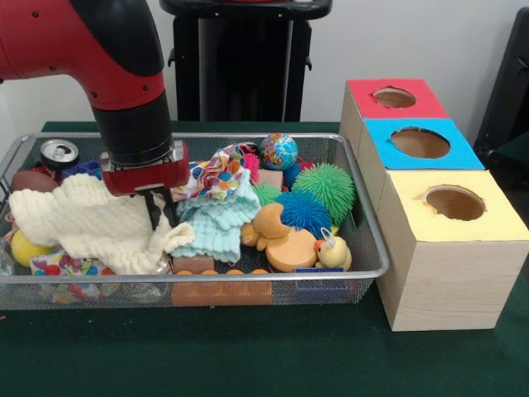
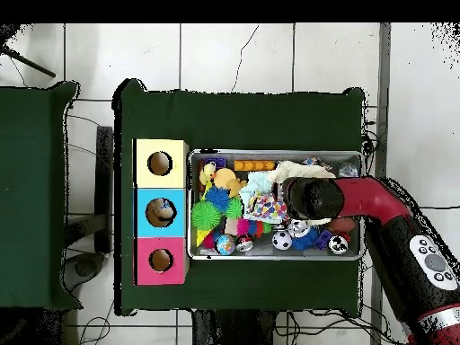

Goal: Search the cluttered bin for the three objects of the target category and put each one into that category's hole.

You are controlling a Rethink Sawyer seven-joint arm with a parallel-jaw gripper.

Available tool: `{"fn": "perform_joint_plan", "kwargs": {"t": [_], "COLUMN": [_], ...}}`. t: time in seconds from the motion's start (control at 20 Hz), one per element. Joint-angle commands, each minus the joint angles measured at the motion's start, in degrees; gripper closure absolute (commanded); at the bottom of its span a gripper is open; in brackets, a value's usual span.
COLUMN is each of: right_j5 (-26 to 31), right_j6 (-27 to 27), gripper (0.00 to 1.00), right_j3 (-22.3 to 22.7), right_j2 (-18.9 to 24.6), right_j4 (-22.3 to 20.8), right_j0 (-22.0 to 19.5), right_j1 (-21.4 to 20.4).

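1. Right now the red arm reaches down into the wire bin (image 1: 364,273) on the green tabletop (image 1: 264,356).
2. Its fingers (image 1: 154,208) are dark and poke down at the cream cloth (image 1: 91,223). They are nearly closed, but I cannot tell if they hold it.
3. A light blue cloth (image 1: 219,219) lies just at 3 o'clock from them, with a spotty cloth (image 1: 216,172) on top.
4. I think cloths are the things to find, and this is the picking-up step.
5. Three boxes sit at 3 o'clock of the bin: red hole (image 1: 394,98), blue hole (image 1: 420,142), yellow hole (image 1: 455,203).
6. Next, it needs to lift one cloth clear and carry it over to its hole.
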Motion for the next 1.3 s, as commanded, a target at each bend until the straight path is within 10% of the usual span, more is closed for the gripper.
{"fn": "perform_joint_plan", "kwargs": {"t": [0.05,0.55,0.9,1.3], "right_j5": [-3.0,-3.7,-0.3,2.0], "right_j6": [-8.8,-7.1,-1.7,1.6], "gripper": [1.0,1.0,1.0,1.0], "right_j3": [5.3,6.7,17.9,23.2], "right_j2": [-2.1,-1.5,1.5,-0.4], "right_j4": [-3.8,-2.9,4.0,10.8], "right_j0": [-1.0,0.1,1.7,4.9], "right_j1": [0.5,-2.5,-21.9,-32.7]}}
